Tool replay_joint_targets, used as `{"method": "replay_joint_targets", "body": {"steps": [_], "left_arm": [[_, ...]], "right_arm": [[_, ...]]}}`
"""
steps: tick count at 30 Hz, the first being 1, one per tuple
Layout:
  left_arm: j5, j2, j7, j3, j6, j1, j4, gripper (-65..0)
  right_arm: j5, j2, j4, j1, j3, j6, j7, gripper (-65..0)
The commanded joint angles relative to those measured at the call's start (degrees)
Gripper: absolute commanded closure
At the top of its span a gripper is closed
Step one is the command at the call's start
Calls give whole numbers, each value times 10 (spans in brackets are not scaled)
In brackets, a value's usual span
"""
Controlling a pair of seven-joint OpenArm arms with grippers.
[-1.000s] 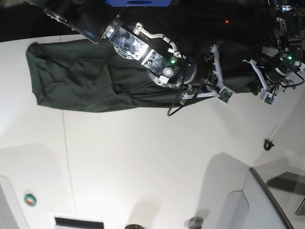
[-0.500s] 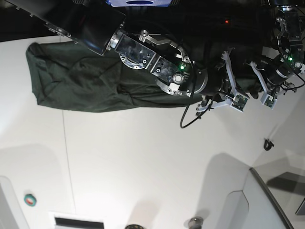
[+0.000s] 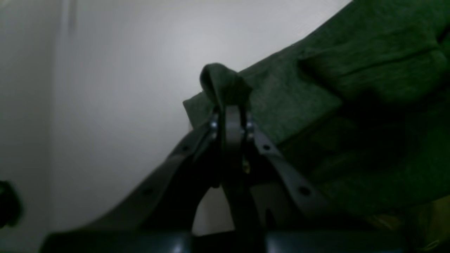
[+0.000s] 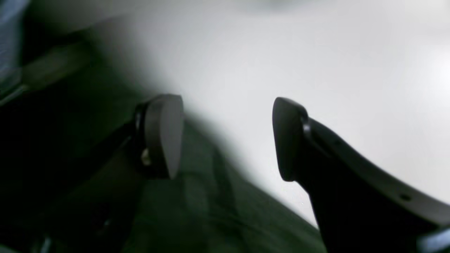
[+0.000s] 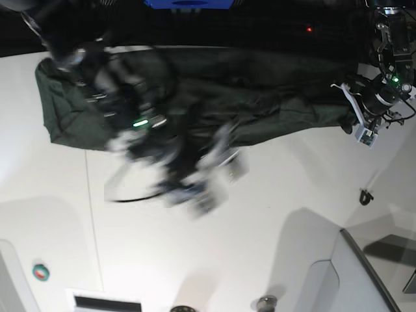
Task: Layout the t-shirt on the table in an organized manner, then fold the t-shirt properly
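Note:
The dark green t-shirt (image 5: 260,97) lies stretched in a long band along the far edge of the white table (image 5: 214,247). My left gripper (image 3: 230,109) is shut on a pinched fold of the t-shirt (image 3: 351,70) at its right end (image 5: 354,117). My right gripper (image 4: 226,137) is open with nothing between its fingers (image 4: 163,135). It hovers over the t-shirt's edge (image 4: 211,211) and the bare table (image 4: 316,52). In the base view the right arm (image 5: 162,143) is a motion blur over the shirt's middle and the table in front of it.
A thin dark seam (image 5: 92,221) runs across the table on the left. A small black object (image 5: 366,196) lies at the right. A green and red button (image 5: 41,272) sits at the near left, and a grey-white housing (image 5: 364,273) fills the near right corner.
My right gripper has opened and let go of the t-shirt. Its arm has swung left and toward the near side. The left gripper stays put, still holding the shirt's right end.

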Motion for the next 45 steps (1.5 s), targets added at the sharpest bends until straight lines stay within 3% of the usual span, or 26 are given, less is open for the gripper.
{"method": "replay_joint_targets", "body": {"steps": [1, 4, 8, 10, 13, 14, 18, 21, 26, 29, 32, 38, 45], "left_arm": [[-2, -10, -7, -4, 1, -3, 9, 0], [-2, -8, -7, -4, 1, -3, 10, 0], [-2, -8, -7, -4, 1, -4, 10, 0], [-2, -8, -7, -4, 1, -4, 10, 0], [-2, -8, -7, -4, 1, -4, 10, 0], [-2, -8, -7, -4, 1, -4, 10, 0], [-2, -10, -7, -4, 1, -4, 10, 0], [-2, -11, -7, -4, 1, -4, 10, 0], [-2, -10, -7, -4, 1, -4, 7, 0], [-2, -9, -7, -4, 1, -3, 7, 0], [-2, -9, -7, -4, 1, 1, 7, 0], [-2, -10, -7, -4, 1, 3, 7, 0], [-2, -9, -7, -4, 1, 3, 6, 0]], "right_arm": [[4, 0, 21, -22, 69, -9, 6, -375], [4, -15, 32, -93, 249, -12, 7, -375], [4, -16, -4, -139, 349, -10, 9, -347], [4, -16, -25, -153, 375, -10, 10, -252], [4, -19, -57, -160, 425, -10, 10, -44], [4, -19, -72, -158, 438, -10, 12, -18], [3, -15, -115, -146, 478, -10, 40, -17], [3, 5, -151, -131, 480, -10, 40, -17], [3, 8, -213, -109, 480, -6, 42, -17], [2, 7, -231, -102, 480, 47, 42, -17], [1, 4, -220, -103, 480, 72, 41, -17], [0, 9, -257, -82, 480, 74, 43, -15], [0, 56, -376, -45, 480, 72, 95, -14]]}}
